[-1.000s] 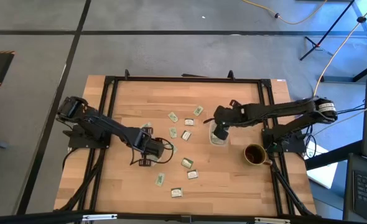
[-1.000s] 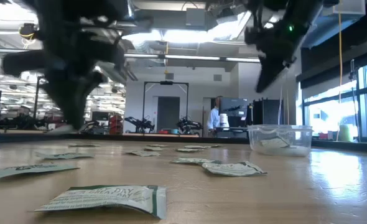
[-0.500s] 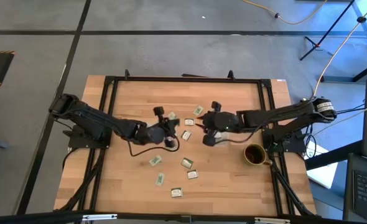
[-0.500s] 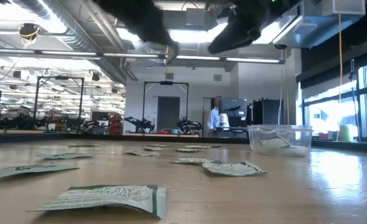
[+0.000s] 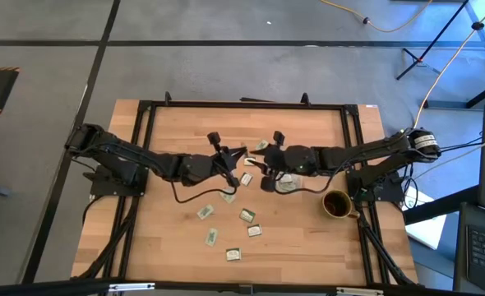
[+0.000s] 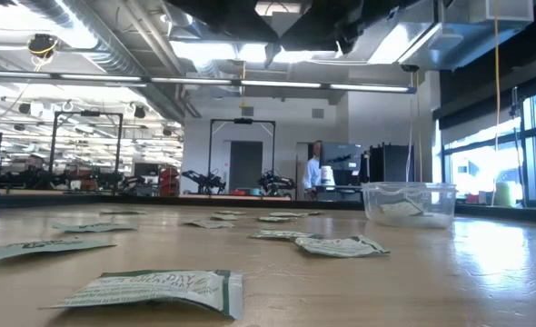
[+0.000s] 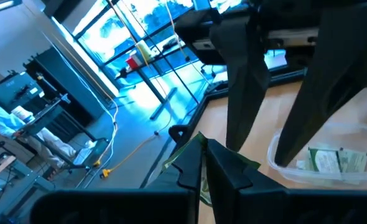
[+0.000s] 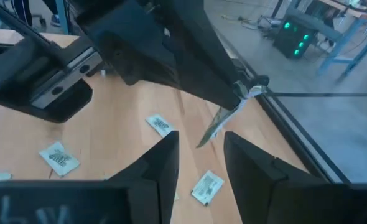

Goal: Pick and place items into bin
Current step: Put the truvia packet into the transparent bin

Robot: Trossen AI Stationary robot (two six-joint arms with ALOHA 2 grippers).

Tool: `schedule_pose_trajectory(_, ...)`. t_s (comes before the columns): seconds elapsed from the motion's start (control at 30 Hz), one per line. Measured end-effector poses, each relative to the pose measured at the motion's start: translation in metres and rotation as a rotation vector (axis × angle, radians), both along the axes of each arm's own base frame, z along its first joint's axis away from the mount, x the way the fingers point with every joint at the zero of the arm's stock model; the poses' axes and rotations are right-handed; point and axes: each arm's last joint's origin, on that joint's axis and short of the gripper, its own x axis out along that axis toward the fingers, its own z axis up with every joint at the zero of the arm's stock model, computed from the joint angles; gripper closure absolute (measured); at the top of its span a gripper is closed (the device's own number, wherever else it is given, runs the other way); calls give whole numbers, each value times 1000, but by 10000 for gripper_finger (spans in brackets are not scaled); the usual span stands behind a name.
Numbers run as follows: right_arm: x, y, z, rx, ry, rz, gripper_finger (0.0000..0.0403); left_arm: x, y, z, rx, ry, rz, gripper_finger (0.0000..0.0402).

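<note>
My left gripper [image 7: 203,168] is raised over the table's middle [image 5: 241,161] and is shut on one pale green and white packet [image 8: 224,121]. My right gripper [image 8: 201,155] is open and faces it from close by [image 5: 263,168]; its two fingers [image 7: 246,81] stand apart and touch nothing. The clear bin [image 5: 290,184] stands on the table beside the right arm, with packets lying in it [image 7: 323,160]. Several more packets lie flat on the wood [image 5: 247,215] [image 6: 154,291]. My left gripper pinches the packet between its two fingertips [image 8: 246,92], by its upper end [image 8: 236,104]. The packet is lifted clear of the table and hangs slanted below the fingertips. In the left wrist view its green edge [image 7: 186,151] sticks out past the shut fingers.
A dark brown mug [image 5: 335,203] stands near the table's right edge, close to the bin. A black frame [image 5: 242,104] runs along the table's edges. Loose packets spread from the middle toward the near edge [image 5: 233,255]. A person stands in the room far behind [image 6: 313,171].
My left gripper has risen from the table's near-left part and moved right and farther back to the middle, carrying a packet up clear of the wood. My right gripper has left its place over the bin, moved left toward the left gripper, and turned to face it.
</note>
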Motion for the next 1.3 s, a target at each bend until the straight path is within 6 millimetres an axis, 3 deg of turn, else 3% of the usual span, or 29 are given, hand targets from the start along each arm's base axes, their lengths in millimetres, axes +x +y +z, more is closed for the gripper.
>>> schedule_pose_trajectory(0.87, 3, -12, 9, 103, -128, -85, 276, 6, -2, 8, -31, -153, -33, 391)
schedule_pose_trajectory(1.3, 3, -11, 8, 72, -110, -71, 394, 6, -2, 8, 10, -117, -30, 387)
